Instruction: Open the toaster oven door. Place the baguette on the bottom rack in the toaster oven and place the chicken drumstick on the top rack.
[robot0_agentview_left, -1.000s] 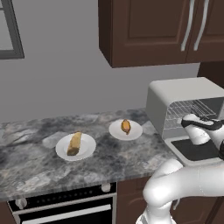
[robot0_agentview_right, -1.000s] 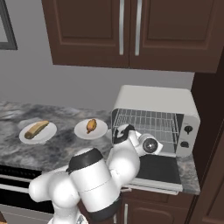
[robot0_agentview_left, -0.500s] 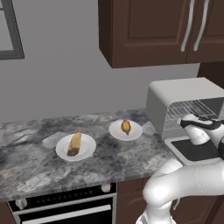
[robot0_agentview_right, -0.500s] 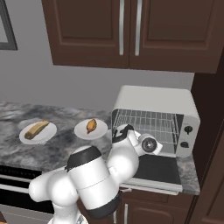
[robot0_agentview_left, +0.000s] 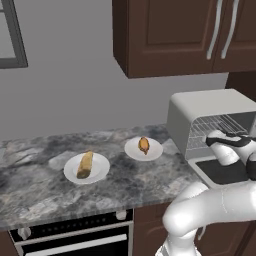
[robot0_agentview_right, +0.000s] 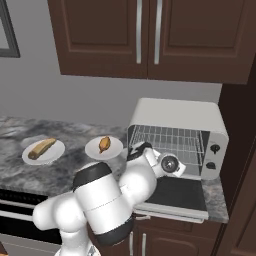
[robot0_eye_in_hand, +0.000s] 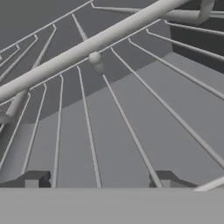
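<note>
Two foods sat untouched on the counter, baguette and chicken drumstick, while the hand, fingers apart and empty, stayed at the toaster oven racks, toaster oven door already down.

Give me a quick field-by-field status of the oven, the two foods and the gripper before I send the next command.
toaster oven door: open, folded down flat
toaster oven: wire racks visible inside, no food on them
baguette: on a white plate on the counter
chicken drumstick: on a second white plate, nearer the oven
gripper: open, empty, facing an oven rack at close range
</note>
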